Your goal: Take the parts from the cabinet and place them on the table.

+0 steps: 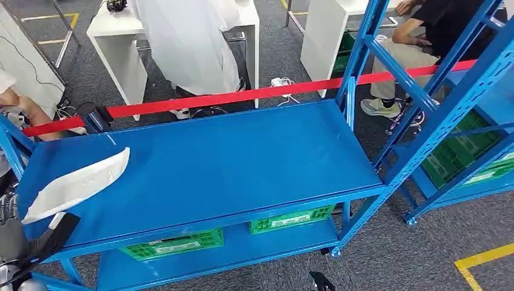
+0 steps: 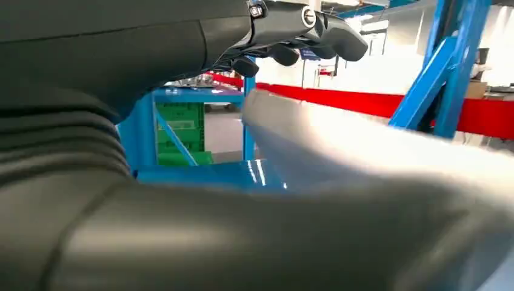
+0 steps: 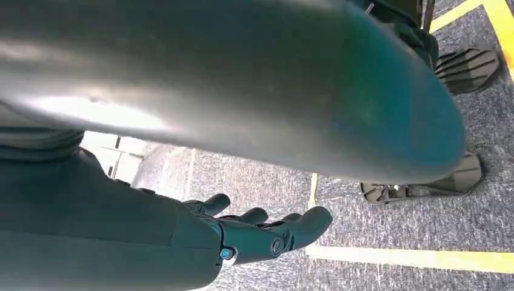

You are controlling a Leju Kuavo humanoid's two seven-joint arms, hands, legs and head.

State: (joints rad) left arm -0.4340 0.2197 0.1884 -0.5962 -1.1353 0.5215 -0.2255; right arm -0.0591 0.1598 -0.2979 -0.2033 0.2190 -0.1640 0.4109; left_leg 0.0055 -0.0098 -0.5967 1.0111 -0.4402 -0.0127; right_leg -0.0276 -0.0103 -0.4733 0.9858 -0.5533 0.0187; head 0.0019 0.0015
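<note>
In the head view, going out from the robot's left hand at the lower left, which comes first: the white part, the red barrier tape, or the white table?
From the left hand:
1. White part, by that hand, on the blue shelf's left end.
2. Red barrier tape, stretched behind the shelf.
3. White table, beyond the tape, upper left.

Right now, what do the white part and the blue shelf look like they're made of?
The white part looks like moulded plastic or painted panel: thin, curved, smooth matte skin; hard to say which. The shelf looks like painted sheet steel: flat, glossy blue, faint reflections, folded front edge.

White part (image 1: 79, 182) behind left hand (image 1: 12, 233)
</note>
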